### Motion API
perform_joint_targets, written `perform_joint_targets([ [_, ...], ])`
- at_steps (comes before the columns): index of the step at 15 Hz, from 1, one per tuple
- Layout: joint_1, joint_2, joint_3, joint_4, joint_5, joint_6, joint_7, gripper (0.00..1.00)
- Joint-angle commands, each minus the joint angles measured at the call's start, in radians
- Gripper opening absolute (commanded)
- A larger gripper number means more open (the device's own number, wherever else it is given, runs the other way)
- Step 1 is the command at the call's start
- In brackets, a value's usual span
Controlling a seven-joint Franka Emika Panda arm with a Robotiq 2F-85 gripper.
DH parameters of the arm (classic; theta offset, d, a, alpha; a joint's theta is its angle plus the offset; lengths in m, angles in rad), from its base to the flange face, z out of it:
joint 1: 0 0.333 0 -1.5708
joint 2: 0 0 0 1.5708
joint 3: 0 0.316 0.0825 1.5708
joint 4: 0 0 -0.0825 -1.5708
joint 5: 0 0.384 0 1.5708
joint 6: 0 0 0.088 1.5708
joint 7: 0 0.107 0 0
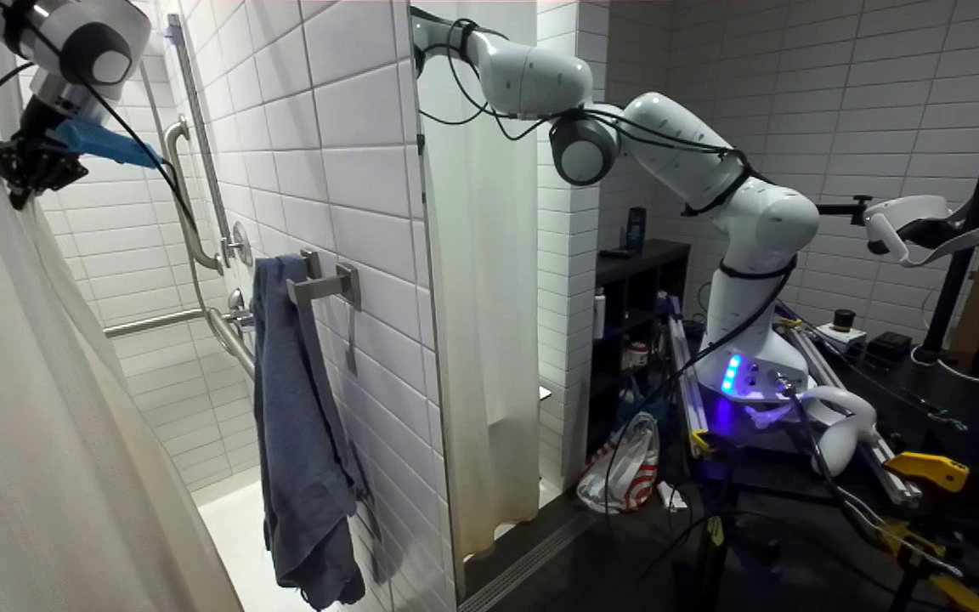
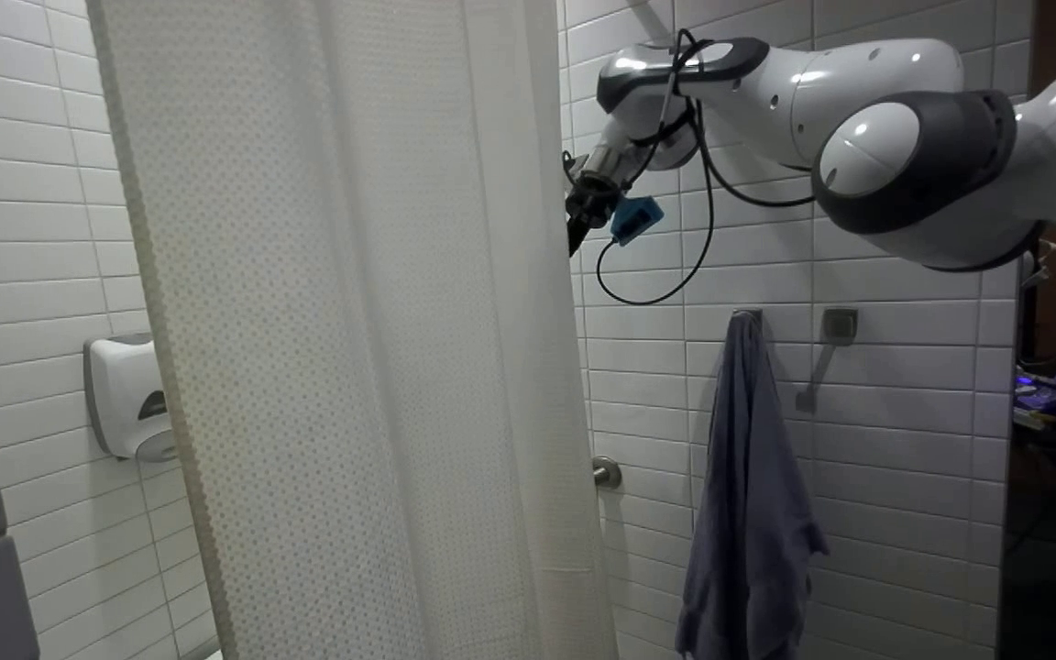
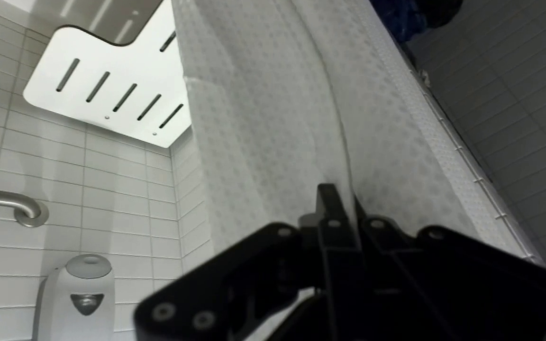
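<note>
A white, dot-patterned fabric shower curtain hangs down through the shower area, and one upright fold or edge of it, which of the two cannot be told, is clamped between the two black fingers of the black metal gripper. The fingers are drawn almost together, thin cloth being probably gripped more surely along a ridge than on a flat face. In both exterior views the gripper is seen at the curtain's margin, reached from the side by one white jointed robot arm. One blue boxy housing is fixed close behind the gripper, presumably to carry a camera clear of the fingers. Farther out, one blue-grey cloth towel is hung from one of two square metal wall fittings, perhaps for drying. In the wrist view, one brushed-steel tubular grab bar is mounted for support, it would seem, beside one white-and-grey plastic dispenser; above them, one flat white panel is shown with six dark slots, likely cut for drainage. Whether the pale curtain stretch past the tiled wall's edge is a reflection cannot be told.
</note>
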Motion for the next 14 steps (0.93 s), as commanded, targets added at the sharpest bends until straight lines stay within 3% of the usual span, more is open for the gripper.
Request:
perform_joint_targets([
  [1, -0.012, 0.040, 0.032, 0.000, 0.034, -0.078, -0.004, 0.00],
  [14, -0.030, 0.123, 0.112, 0.019, 0.182, -0.164, 0.019, 0.00],
])
